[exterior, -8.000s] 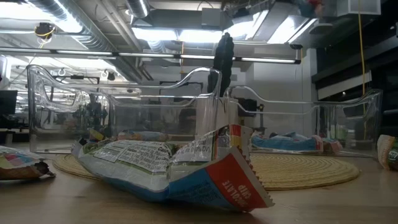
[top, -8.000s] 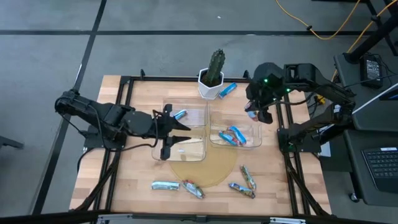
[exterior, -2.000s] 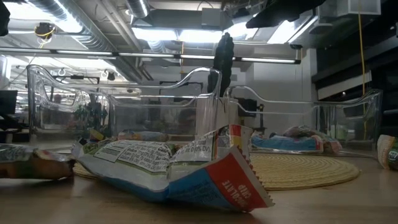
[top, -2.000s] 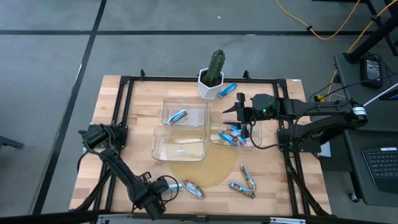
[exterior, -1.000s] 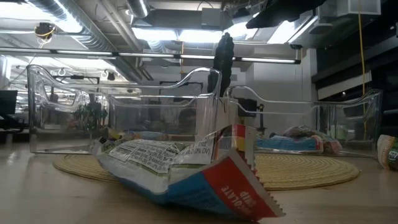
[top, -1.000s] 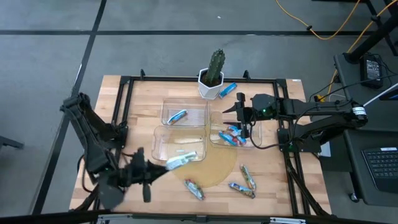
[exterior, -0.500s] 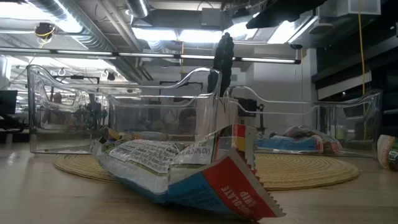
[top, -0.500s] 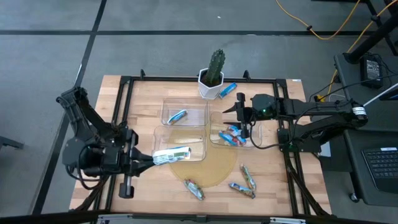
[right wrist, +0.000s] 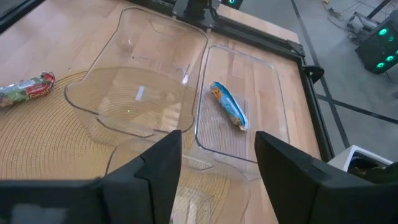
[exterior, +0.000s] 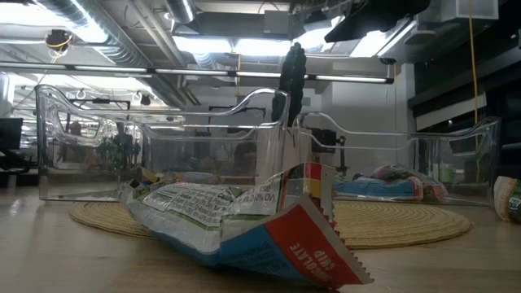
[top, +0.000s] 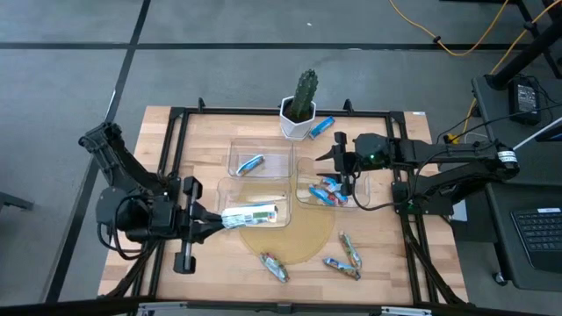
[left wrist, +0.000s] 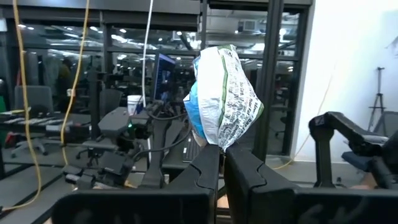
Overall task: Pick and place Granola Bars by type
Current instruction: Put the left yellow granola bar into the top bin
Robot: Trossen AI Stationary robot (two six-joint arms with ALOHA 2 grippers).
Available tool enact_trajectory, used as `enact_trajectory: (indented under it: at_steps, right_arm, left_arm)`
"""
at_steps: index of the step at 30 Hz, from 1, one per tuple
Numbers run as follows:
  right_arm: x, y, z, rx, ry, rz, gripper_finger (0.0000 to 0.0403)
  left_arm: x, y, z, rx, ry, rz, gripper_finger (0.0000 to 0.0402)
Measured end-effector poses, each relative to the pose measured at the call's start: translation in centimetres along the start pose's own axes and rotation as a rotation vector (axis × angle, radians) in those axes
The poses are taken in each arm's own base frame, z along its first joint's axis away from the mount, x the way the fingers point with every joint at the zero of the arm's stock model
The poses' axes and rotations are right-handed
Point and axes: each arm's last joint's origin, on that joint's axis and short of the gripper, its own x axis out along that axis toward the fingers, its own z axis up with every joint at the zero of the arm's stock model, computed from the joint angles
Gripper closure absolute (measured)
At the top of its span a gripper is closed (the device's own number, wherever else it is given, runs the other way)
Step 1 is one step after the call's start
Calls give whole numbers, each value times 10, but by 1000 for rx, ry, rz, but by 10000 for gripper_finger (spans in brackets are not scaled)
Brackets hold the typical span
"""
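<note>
The left gripper (top: 213, 221) pinches a silver-blue granola bar (top: 249, 213) over the wooden table (top: 167, 140); the right gripper (top: 338, 161) hangs with its fingers apart.

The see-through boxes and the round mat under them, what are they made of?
The boxes look like clear, glossy plastic: the wood shows through them and their rims catch the light. The round mat looks like woven straw or similar fibre, tan and matte; the low view shows ridged rings. The bar in the left tool looks like crinkly printed foil or plastic film.
</note>
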Motion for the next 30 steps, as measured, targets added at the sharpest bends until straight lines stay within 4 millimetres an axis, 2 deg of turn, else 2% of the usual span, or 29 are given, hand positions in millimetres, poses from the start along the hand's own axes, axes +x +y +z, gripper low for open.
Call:
enact_trajectory:
  at_steps: [9, 16, 30]
  right_arm:
    - [0, 0, 0, 0, -1, 0, 198]
    - [0, -1, 2, -7, -21, -9, 198]
    - [-1, -23, -7, -97, 33, -111, 198]
  left_arm:
    - [14, 11, 0, 8, -24, 4, 400]
    - [27, 28, 1, 10, -39, 89, 400]
    - [32, 91, 36, -43, -192, 141, 400]
